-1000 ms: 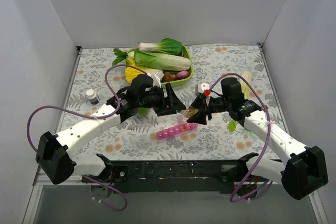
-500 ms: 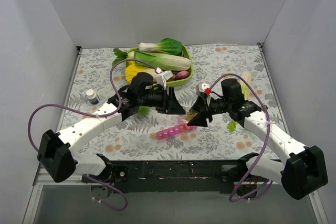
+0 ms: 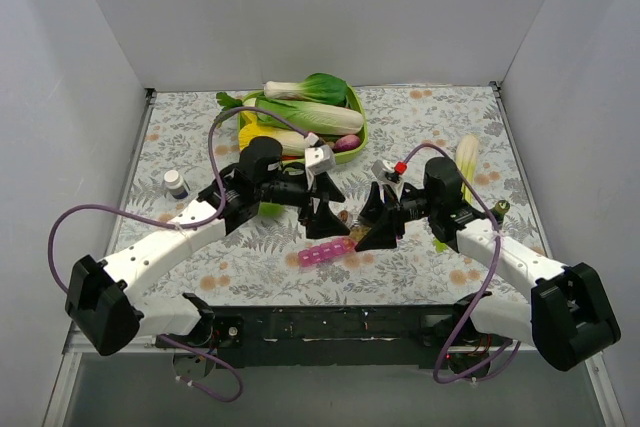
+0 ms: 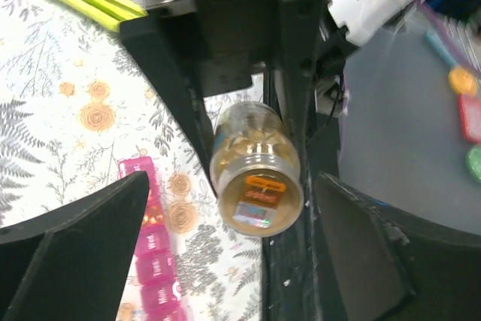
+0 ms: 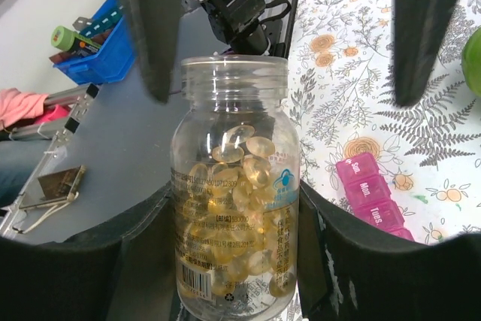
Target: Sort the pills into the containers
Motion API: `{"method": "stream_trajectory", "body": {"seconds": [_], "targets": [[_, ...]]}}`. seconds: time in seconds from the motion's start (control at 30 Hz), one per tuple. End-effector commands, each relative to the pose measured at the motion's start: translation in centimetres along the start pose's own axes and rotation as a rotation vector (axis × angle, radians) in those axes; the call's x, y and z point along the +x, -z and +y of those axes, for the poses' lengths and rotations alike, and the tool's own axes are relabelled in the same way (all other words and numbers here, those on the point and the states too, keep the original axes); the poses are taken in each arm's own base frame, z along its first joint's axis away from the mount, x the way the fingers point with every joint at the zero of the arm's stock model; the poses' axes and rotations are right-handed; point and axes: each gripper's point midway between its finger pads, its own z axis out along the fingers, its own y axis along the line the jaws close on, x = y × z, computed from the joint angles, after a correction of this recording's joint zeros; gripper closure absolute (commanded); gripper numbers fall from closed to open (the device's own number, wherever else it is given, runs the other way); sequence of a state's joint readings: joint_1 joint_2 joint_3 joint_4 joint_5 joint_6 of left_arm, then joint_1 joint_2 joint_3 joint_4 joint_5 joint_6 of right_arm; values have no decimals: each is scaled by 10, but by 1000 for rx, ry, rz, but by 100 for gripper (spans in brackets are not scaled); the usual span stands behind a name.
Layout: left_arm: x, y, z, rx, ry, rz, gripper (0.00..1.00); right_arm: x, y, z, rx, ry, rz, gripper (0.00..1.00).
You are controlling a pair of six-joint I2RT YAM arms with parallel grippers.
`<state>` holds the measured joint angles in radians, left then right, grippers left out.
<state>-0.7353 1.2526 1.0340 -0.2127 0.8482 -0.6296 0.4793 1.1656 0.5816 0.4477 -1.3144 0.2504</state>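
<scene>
A clear bottle of golden pills has no cap, and my right gripper is shut on its body. The bottle lies level above the table, its end facing the left wrist camera. My left gripper is open wide, its fingers flanking the bottle's neck without touching. The pink strip of containers lies on the table just below both grippers. Its day-labelled compartments are closed, and one holds a few small orange pills.
A green tray of vegetables stands at the back centre. A small white bottle sits at the left, a bunch of pale green stalks at the right, and a green leaf under the right forearm. Grey walls close in three sides.
My left gripper shut briefly, then spread wide. The right arm moved nearer with the bottle still in its grip, now covering the strip's right end.
</scene>
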Motion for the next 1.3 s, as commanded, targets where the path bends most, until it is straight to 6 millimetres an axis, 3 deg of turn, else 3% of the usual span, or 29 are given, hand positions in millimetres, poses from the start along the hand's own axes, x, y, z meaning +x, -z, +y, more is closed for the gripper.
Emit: {"method": "stream_trajectory", "body": {"seconds": [0.0, 0.03, 0.1, 0.23, 0.27, 0.33, 0.37, 0.5, 0.63, 0.9, 1.17, 1.2, 1.27], "targets": [[-44, 29, -4, -68, -9, -195, 2, -17, 0, 12, -36, 132, -7, 99], [-41, 35, -4, -80, 56, -206, 2, -15, 0, 11, -28, 141, -1, 99], [-57, 47, -12, -95, 69, -268, 2, -17, 0, 10, -19, 155, 2, 99], [-67, 59, -8, -205, 320, -315, 2, -19, 2, 0, 36, 211, 16, 99], [-61, 61, -2, -263, 487, -313, 2, -19, 3, -3, 53, 248, 32, 99], [-54, 57, 5, -288, 644, -291, 2, -19, 7, -15, 132, 286, 59, 99], [-45, 55, 9, -311, 838, -291, 2, -17, 10, -19, 162, 316, 83, 99], [-14, 41, 15, -318, 1175, -261, 2, -16, 20, -37, 285, 402, 142, 99], [-1, 35, 27, -376, 1234, -265, 4, -17, 24, -44, 337, 429, 162, 99], [-16, 19, 28, -343, 1278, -278, 5, -11, 24, -50, 364, 448, 193, 99], [0, -1, 33, -403, 1365, -240, 20, -13, 21, -48, 348, 444, 185, 99], [2, -2, 34, -409, 1371, -239, 27, -12, 21, -48, 346, 439, 185, 99], [0, -3, 36, -413, 1374, -245, 31, -12, 21, -47, 344, 440, 182, 99]]}}
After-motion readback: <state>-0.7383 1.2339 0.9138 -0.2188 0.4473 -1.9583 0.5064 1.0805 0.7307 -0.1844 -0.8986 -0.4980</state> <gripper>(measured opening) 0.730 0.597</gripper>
